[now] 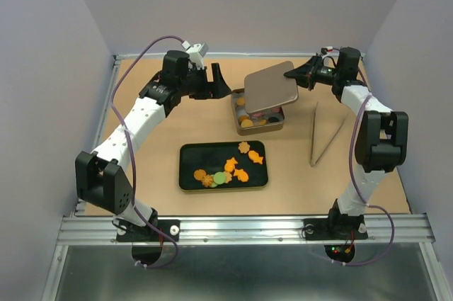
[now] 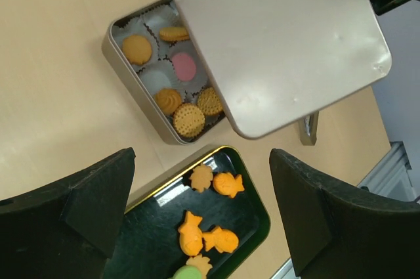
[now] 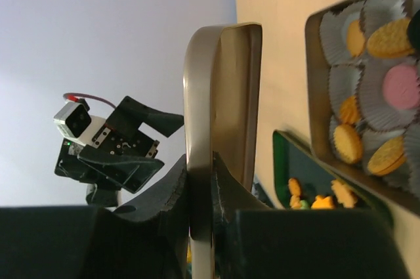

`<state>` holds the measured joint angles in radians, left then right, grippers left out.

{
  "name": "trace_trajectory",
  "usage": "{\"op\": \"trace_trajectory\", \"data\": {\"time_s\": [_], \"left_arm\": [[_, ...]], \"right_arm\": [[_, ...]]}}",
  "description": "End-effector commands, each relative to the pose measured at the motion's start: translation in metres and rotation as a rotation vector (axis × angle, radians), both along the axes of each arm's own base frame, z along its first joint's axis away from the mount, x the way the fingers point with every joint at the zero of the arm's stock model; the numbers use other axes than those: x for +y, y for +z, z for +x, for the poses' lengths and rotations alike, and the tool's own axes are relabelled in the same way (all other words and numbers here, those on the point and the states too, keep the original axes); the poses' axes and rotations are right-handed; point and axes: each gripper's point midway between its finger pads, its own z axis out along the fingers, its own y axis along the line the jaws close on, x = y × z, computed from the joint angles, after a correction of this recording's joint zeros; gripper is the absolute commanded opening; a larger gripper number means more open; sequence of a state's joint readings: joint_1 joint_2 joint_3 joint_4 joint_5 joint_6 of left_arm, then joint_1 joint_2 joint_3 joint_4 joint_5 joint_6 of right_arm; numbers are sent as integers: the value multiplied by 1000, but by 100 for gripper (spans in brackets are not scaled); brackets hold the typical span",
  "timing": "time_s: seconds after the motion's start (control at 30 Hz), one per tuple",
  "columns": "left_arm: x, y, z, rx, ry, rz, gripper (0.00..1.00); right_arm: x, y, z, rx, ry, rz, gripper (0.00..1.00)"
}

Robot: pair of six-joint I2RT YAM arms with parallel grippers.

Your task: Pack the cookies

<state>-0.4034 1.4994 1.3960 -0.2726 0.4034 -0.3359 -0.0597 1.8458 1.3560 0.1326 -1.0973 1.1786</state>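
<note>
My right gripper (image 3: 200, 167) pinches the lid (image 1: 270, 88) by its edge and holds it partly over the tin (image 1: 260, 129). My left gripper (image 1: 219, 81) is spread and empty, just beside the tin. I note cookies (image 2: 189, 119) in the tin's cups (image 2: 156, 81) and more on the tray (image 1: 191, 156) nearer the bases.

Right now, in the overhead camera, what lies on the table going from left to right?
In order: black tray with loose cookies → open tin → tongs. The lid, pinched by the right gripper, overlaps the tin, so it is left out.
</note>
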Motion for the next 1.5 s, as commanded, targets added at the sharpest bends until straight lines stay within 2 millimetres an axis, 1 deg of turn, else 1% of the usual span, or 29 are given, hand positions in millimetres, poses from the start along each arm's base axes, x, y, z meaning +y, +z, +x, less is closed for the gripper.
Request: {"op": "trace_trajectory", "data": {"time_s": [0.0,0.07,0.1,0.13,0.17,0.27,0.3,0.33,0.37,0.5,0.57,0.67,0.87,0.97,1.0,1.07,1.1,1.2,1.23,1.27,1.3,1.4,1.47], "left_arm": [[-6,11,0,-15,7,-91,95],[-6,-7,2,16,12,-77,95],[-7,-19,3,28,10,-71,95],[-7,-25,3,37,11,-68,95],[-8,-39,6,62,8,-56,95],[-10,-62,9,124,3,-29,95],[-12,-73,12,140,0,-26,95],[-14,-78,12,146,-5,-27,95],[-16,-88,14,172,-7,-29,95],[-27,-101,22,197,-41,-51,94],[-28,-106,25,203,-43,-48,94],[-32,-121,28,226,-58,-41,94],[-39,-136,32,256,-80,-59,93],[-43,-136,35,259,-90,-74,93],[-44,-140,36,269,-92,-73,92],[-46,-141,37,277,-102,-80,92],[-47,-142,37,279,-104,-81,92],[-49,-144,39,285,-111,-87,92],[-49,-143,39,285,-113,-90,91],[-49,-144,40,289,-111,-90,91],[-50,-145,41,290,-113,-91,91],[-50,-145,43,290,-113,-94,91],[-51,-145,45,292,-115,-96,91]], "right_arm": [[-3,18,10,-232,59,-72,0],[-3,6,13,-222,69,-76,0],[-2,1,14,-224,79,-79,0],[-3,-10,17,-211,87,-79,0],[-3,-12,18,-213,96,-80,0],[-2,-26,19,-199,119,-75,0],[-2,-30,21,-203,123,-78,0],[-2,-34,22,-196,128,-75,1],[-2,-43,24,-177,133,-71,0],[-2,-60,22,-160,154,-68,0],[-2,-66,21,-149,156,-67,0],[-2,-77,19,-134,159,-68,1],[-3,-97,21,-119,157,-82,5],[-3,-110,24,-97,147,-88,11],[-3,-114,24,-88,145,-89,13],[-4,-120,25,-75,140,-91,16],[-4,-122,26,-73,133,-97,21],[-5,-126,26,-71,129,-105,28],[-5,-129,27,-66,122,-109,34],[-5,-131,27,-63,119,-113,36],[-5,-135,27,-57,116,-116,41],[-6,-140,27,-45,111,-119,48],[-6,-143,25,-37,111,-120,49]]}}
